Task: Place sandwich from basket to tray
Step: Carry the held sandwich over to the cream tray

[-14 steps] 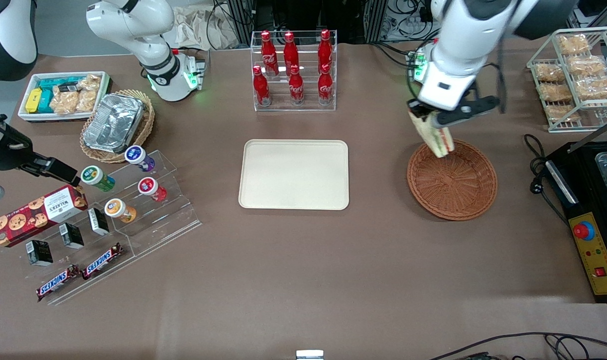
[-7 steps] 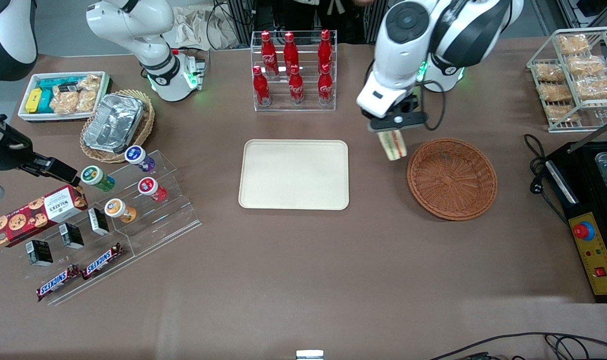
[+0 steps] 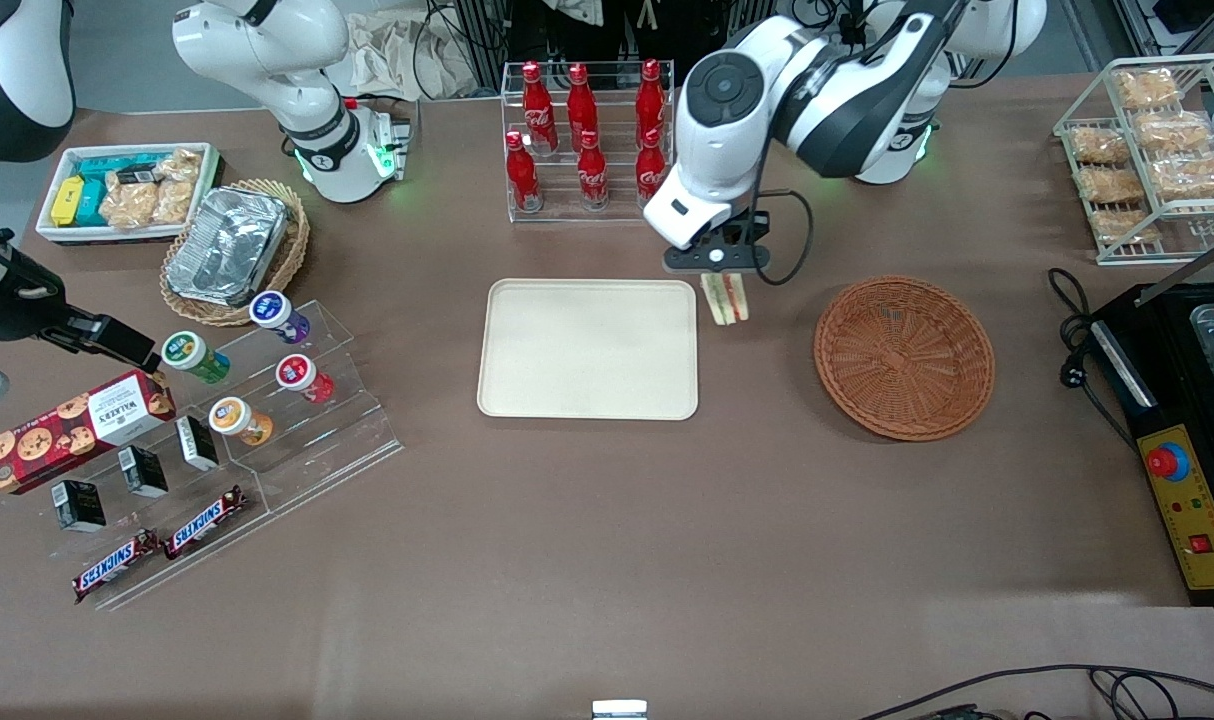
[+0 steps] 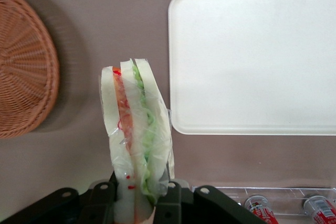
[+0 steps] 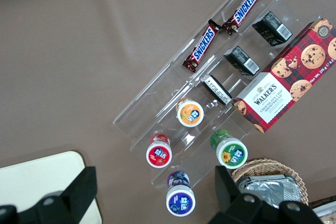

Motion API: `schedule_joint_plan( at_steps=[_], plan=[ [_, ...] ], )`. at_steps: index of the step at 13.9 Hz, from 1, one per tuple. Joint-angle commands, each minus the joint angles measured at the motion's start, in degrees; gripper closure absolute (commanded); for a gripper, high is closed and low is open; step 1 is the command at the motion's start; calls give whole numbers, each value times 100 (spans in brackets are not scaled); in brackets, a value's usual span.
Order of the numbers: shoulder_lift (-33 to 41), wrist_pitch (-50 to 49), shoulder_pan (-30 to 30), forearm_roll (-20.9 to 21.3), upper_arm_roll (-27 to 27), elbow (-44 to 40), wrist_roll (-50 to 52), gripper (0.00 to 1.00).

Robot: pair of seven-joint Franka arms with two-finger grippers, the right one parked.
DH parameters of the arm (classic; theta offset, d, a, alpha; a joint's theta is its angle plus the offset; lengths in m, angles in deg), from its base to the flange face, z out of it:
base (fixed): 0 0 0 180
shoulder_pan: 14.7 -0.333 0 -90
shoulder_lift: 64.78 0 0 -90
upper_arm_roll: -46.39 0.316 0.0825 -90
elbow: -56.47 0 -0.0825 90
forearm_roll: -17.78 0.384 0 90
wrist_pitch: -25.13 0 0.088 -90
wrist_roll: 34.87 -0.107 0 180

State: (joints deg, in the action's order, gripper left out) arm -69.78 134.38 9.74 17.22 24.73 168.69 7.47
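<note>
Left arm's black two-finger gripper (image 3: pixel 724 268) pinching the wrapped triangular white-bread sandwich with orange-red and green filling (image 3: pixel 725 298) (image 4: pixel 135 135), held above bare brown table between the flat cream rectangular plastic tray (image 3: pixel 587 348) (image 4: pixel 252 61) and the round reddish-brown wicker basket (image 3: pixel 904 358) (image 4: pixel 23 66); sandwich at about 2 o'clock off the tray, just beside its rim; clear rack of red cola bottles (image 3: pixel 587 140) at 12 o'clock from the tray.

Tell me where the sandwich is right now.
The sandwich hangs in the gripper, above the bare table between the tray and the basket, close beside the tray's rim.

Pincer-held sandwich (image 3: pixel 725 299) between tray (image 3: pixel 587 400) and basket (image 3: pixel 904 358)
</note>
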Motion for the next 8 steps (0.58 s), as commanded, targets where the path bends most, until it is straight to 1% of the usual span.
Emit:
schedule_joint_plan(
  at_steps=[1, 4, 7, 8],
  plan=[
    [-343, 480, 175, 73, 47, -174, 47, 72],
    [-712, 1000, 307, 292, 56, -104, 169, 72],
    [-1046, 1493, 378, 346, 65, -69, 196, 72],
    [-1178, 1642, 386, 494, 73, -69, 214, 71]
  ],
)
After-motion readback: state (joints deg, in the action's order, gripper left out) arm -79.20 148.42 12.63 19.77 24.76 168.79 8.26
